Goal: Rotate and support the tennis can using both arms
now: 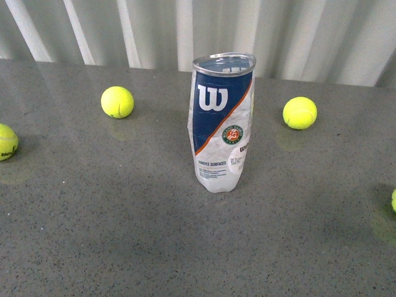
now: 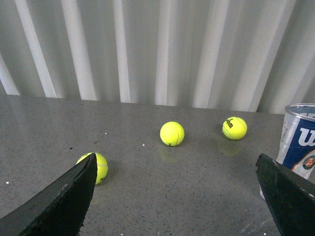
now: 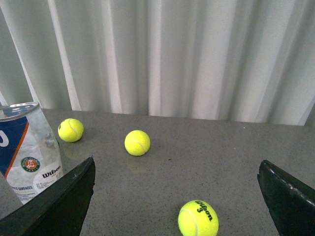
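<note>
The tennis can (image 1: 223,120) stands upright in the middle of the grey table, its blue-and-white label with the W logo facing me, its lower part crumpled. No arm shows in the front view. In the left wrist view the can (image 2: 299,140) is at the edge, behind one finger; my left gripper (image 2: 176,196) is open and empty above bare table. In the right wrist view the can (image 3: 28,150) is beside one finger; my right gripper (image 3: 176,196) is open and empty, with a tennis ball (image 3: 198,218) between its fingers.
Tennis balls lie around the can: one back left (image 1: 117,102), one back right (image 1: 300,112), one at the left edge (image 1: 6,142), one at the right edge (image 1: 393,199). A ribbed white wall (image 1: 198,31) stands behind the table.
</note>
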You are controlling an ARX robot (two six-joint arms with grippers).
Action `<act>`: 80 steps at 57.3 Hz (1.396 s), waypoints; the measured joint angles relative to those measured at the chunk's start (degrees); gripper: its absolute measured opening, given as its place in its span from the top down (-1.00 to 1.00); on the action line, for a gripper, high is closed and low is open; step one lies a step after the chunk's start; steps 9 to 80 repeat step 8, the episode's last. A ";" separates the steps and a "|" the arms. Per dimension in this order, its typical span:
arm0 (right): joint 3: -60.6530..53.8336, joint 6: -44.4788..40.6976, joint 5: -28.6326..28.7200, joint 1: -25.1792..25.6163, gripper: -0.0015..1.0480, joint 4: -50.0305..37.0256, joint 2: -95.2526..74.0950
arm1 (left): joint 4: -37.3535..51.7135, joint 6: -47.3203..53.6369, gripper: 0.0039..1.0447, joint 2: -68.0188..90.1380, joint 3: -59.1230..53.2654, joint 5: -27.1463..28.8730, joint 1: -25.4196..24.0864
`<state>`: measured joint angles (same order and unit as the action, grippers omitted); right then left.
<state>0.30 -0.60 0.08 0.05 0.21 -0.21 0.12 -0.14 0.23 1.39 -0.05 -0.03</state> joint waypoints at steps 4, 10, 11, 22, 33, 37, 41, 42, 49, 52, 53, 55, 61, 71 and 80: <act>0.00 0.00 0.00 -0.02 -0.86 0.00 0.00 | 0.00 0.00 -0.87 0.00 0.00 0.00 0.00; 0.00 0.00 0.00 0.00 -0.86 0.00 0.00 | 0.00 0.00 -0.87 0.00 0.00 0.00 0.00; 0.00 0.00 0.00 0.00 -0.86 0.00 0.00 | 0.00 0.00 -0.87 0.00 0.00 0.00 0.00; 0.00 0.00 0.00 0.00 -0.86 0.00 0.00 | 0.00 0.00 -0.87 0.00 0.00 0.00 0.00; 0.00 0.00 0.00 0.00 -0.86 0.00 0.00 | 0.00 0.00 -0.87 0.00 0.00 0.00 0.00; 0.00 0.00 0.00 0.00 -0.86 0.00 0.00 | 0.00 0.00 -0.87 0.00 0.00 0.00 0.00; 0.00 0.00 0.00 0.00 -0.86 0.00 0.00 | 0.00 0.00 -0.87 0.00 0.00 0.00 0.00; 0.00 0.00 0.00 0.00 -0.86 0.00 0.00 | 0.00 0.00 -0.87 0.00 0.00 0.00 0.00; 0.00 0.00 0.00 0.00 -0.86 0.00 0.00 | 0.00 0.00 -0.87 0.00 0.00 0.00 0.00; 0.00 0.00 0.00 0.00 -0.86 0.00 0.00 | 0.00 0.00 -0.87 0.00 0.00 0.00 0.00; 0.00 0.00 0.00 0.00 -0.86 0.00 0.00 | 0.00 0.00 -0.87 0.00 0.00 0.00 0.00; 0.00 0.00 0.00 0.00 -0.86 0.00 0.00 | 0.00 0.00 -0.87 0.00 0.00 0.00 0.00; 0.00 0.00 0.00 0.00 -0.86 0.00 0.00 | 0.00 0.00 -0.87 0.00 0.00 0.00 0.00; 0.00 0.00 0.00 0.00 -0.86 0.00 0.00 | 0.00 0.00 -0.87 0.00 0.00 0.00 0.00; 0.00 0.00 0.00 0.00 -0.86 0.00 0.00 | 0.00 0.00 -0.87 0.00 0.00 0.00 0.00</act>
